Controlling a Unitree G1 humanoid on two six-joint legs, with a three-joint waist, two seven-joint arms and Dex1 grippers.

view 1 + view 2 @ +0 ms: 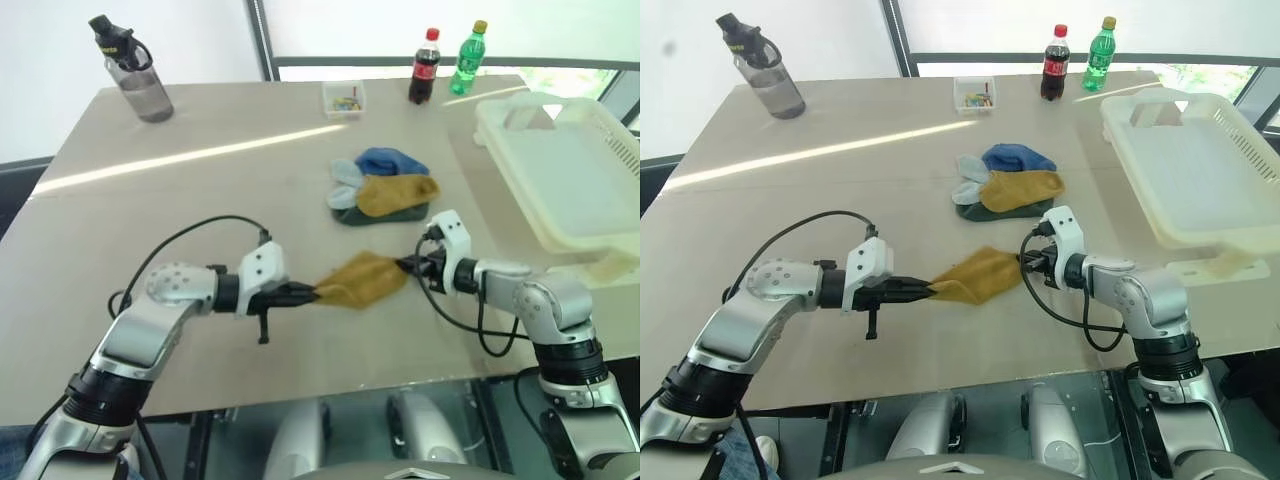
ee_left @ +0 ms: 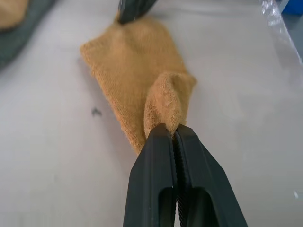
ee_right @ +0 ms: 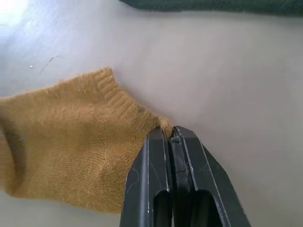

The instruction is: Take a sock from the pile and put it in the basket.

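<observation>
Two yellow socks [image 1: 362,280] [image 1: 397,193], one blue sock [image 1: 390,160], three bottles [image 1: 135,70] [image 1: 424,67] [image 1: 468,58], one basket [image 1: 560,175], one small clear box [image 1: 344,98].

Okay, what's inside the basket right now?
Nothing visible: the basket's floor looks bare. Its near wall hides a strip inside. The sock is held outside, between both grippers.

**Pale worktop under window light**

A beige worktop [image 1: 200,210] fills the room's middle, crossed by a bright streak of light [image 1: 190,155]. Behind it stands a white wall [image 1: 50,70] on the left and a window [image 1: 400,25] with a dark frame [image 1: 262,40] on the right. Greenery shows outside, at far right.
</observation>
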